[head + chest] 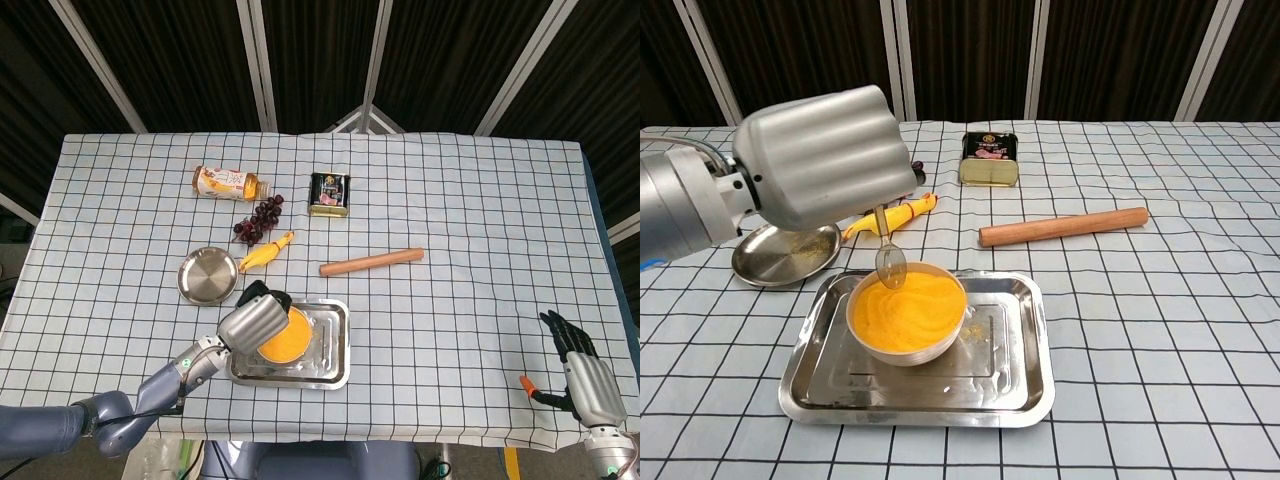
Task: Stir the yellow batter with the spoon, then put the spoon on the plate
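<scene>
A white bowl of yellow batter sits in a steel tray near the table's front edge. My left hand hovers over the bowl's left side and holds a clear spoon pointing down. The spoon's bowl hangs just above the batter at its far rim. The round metal plate lies left of the tray, behind my left hand. My right hand hovers at the table's front right corner with fingers apart, holding nothing.
A wooden rolling pin lies right of the tray. A yellow rubber chicken, dark grapes, a drink bottle and a tin can sit further back. The thumb tip of my right hand is orange.
</scene>
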Controlling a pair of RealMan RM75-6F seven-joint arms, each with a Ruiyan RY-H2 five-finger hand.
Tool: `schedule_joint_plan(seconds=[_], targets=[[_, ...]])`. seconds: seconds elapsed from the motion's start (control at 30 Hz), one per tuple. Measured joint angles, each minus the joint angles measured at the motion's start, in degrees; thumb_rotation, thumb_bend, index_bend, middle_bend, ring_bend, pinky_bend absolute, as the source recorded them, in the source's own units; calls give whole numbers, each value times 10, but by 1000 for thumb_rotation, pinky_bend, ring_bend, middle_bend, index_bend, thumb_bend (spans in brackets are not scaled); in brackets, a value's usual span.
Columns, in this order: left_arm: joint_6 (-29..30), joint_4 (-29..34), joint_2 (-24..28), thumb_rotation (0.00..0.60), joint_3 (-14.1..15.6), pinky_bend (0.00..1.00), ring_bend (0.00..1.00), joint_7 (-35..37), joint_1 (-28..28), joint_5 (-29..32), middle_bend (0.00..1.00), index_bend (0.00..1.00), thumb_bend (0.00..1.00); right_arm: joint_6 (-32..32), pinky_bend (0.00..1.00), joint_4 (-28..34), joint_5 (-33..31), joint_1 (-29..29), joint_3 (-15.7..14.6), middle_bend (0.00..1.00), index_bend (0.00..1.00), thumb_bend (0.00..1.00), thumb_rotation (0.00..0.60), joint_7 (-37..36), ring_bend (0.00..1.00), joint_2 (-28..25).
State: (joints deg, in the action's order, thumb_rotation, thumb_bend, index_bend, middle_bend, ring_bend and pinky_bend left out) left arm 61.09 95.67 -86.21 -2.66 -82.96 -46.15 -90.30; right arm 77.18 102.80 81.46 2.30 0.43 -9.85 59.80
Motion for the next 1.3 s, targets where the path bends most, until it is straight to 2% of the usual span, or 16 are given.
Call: schedule_joint_plan(seconds=[0.13,0.33,0.57,0.9,1.1,1.3], targets=[[-20,3,4,600,5,972,998,-15,-15,-31,1000,822,625,1,0,0,-1,-1,0,0,0,317,600,1,0,0],[-35,3,8,600,-2,973,998,-19,-25,-38,1000,822,625,1,0,-1,0,-1,0,0,0,317,600,-1,0,-1],[-53,-6,4,600,5,973,998,-23,-31,-58,1000,822,623,1,0,-1,-1,-1,1,0,0,317,600,-2,0,-1],[-41,-2,-6,600,-1,973,998,-11,-13,-36,1000,822,621,1,0,-2,0,-1,1,0,0,317,600,-3,0,-1],[8,-3,-32,600,-20,973,997,42,27,36,1000,822,617,6,0,-2,0,-3,1,0,0,317,600,-5,0,-1],[78,-12,-50,600,-59,972,997,112,71,116,1000,820,611,5,0,-2,0,-3,2,0,0,317,600,-5,0,-1]])
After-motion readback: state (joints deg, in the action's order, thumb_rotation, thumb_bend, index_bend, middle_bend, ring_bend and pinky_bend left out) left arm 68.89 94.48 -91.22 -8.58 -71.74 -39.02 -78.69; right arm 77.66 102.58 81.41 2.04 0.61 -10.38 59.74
